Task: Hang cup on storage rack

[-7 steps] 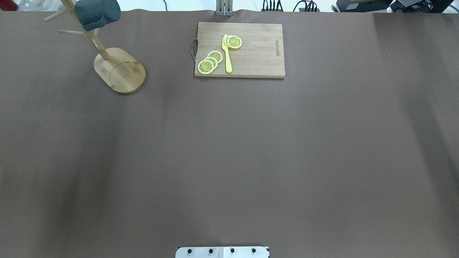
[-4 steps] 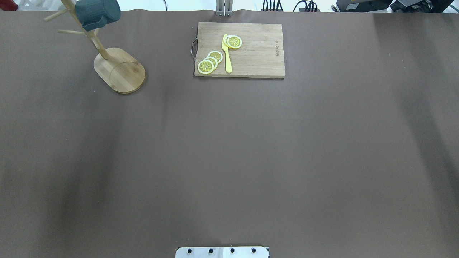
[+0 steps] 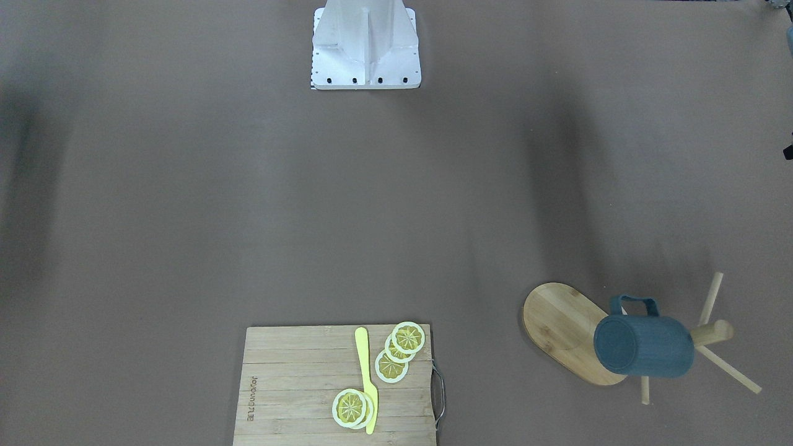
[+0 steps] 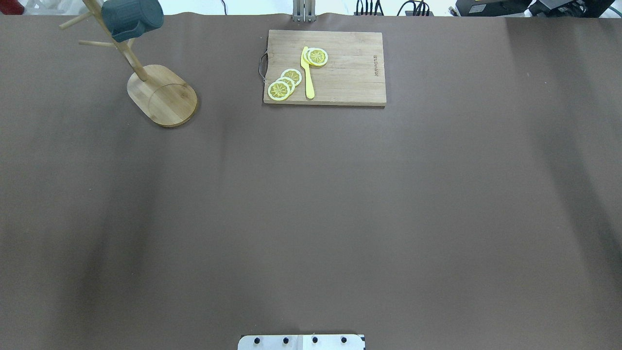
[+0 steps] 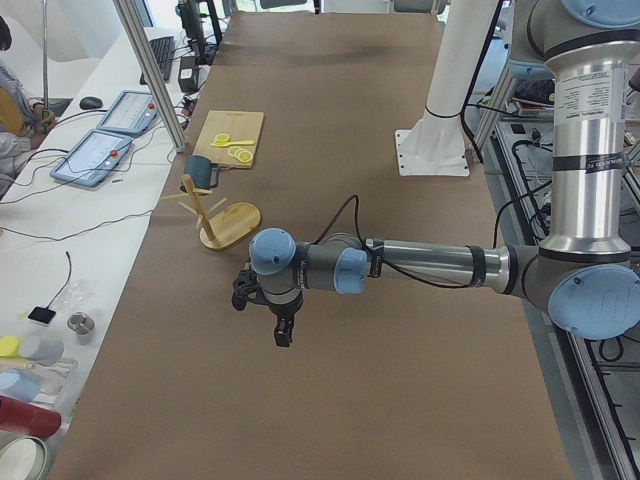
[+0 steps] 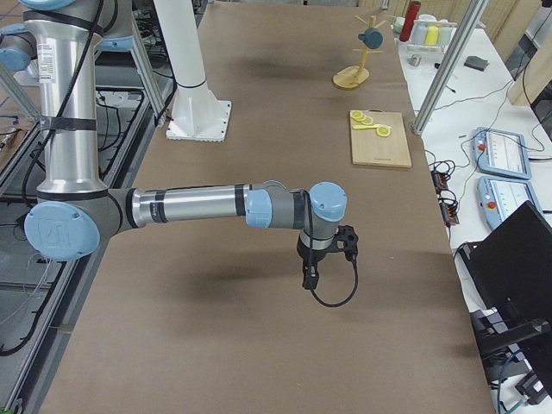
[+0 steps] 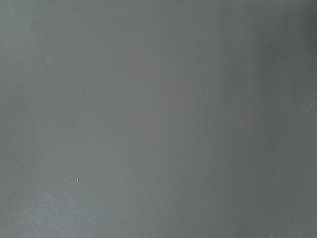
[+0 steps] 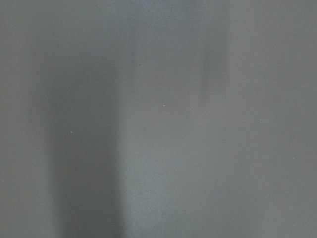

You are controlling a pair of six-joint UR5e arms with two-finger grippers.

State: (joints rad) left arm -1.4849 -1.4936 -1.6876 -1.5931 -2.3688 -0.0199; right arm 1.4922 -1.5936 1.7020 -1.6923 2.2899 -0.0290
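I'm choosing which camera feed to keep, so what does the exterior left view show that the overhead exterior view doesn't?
Only exterior left shows the left arm stretched low over the table, its left gripper pointing down, well apart from the storage rack; whether it is open or shut, I cannot tell. Only the overhead makes out the yellow knife lying between separate lemon slices. Both show the cup hanging on the storage rack and the cutting board, with no gripper near them.
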